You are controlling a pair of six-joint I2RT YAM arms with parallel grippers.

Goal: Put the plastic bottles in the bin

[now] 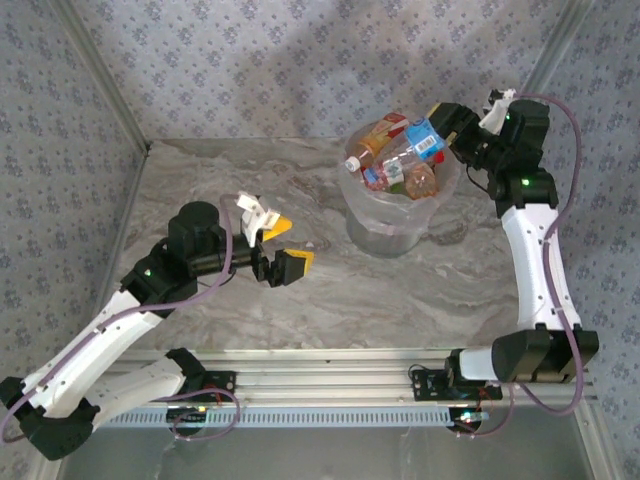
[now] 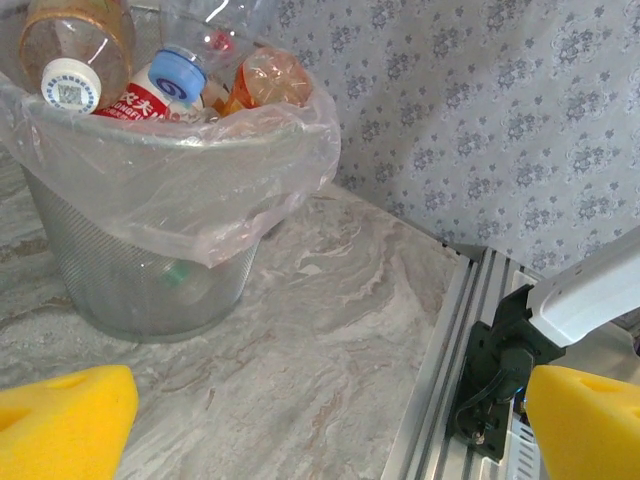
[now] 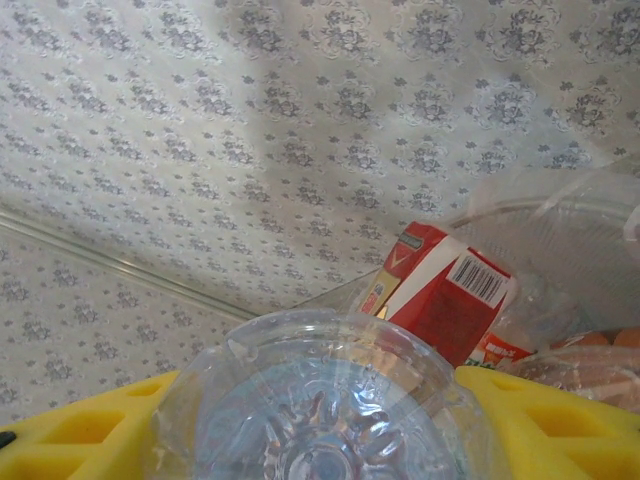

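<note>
A flat table top with a grey-white marbled stone pattern [image 1: 300, 300] spreads across the middle of the top view. Walls covered in pale grey-blue wallpaper with small repeated flower motifs [image 1: 250, 60] stand behind it and at both sides. Slim silver metal posts [image 1: 108, 85] slant down from the upper left and upper right, where the walls meet. A ribbed silver aluminium rail [image 1: 330, 365] runs along the table's lower edge. The light is soft, with a dim shadow patch on the back wall at upper centre.
</note>
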